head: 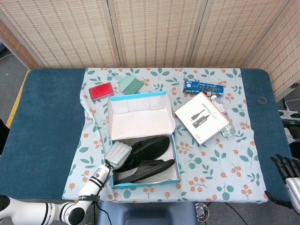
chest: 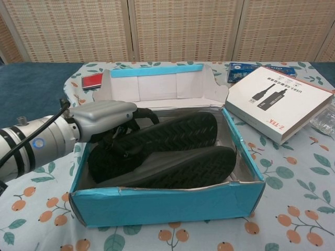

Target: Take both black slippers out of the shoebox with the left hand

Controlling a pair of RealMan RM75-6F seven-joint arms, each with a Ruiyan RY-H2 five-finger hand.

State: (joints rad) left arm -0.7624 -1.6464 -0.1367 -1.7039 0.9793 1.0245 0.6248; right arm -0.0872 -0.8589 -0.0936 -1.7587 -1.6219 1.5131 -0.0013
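Both slippers lie on their sides in the shoebox [chest: 157, 206], which sits on the desk [head: 47, 117] at its near edge. The left hand [chest: 104, 116] is inside the box at its left end, fingers [chest: 140, 113] curled around the heel of the upper slipper [chest: 157, 138]; the lower slipper [chest: 188, 167] lies beneath and in front of it. The right hand [head: 287, 172] hangs idle off the desk corner, holding nothing; its fingers are spread.

Recommendation: lift straight up until the toe clears the wall, since the light box may skid or tip under any sideways drag.
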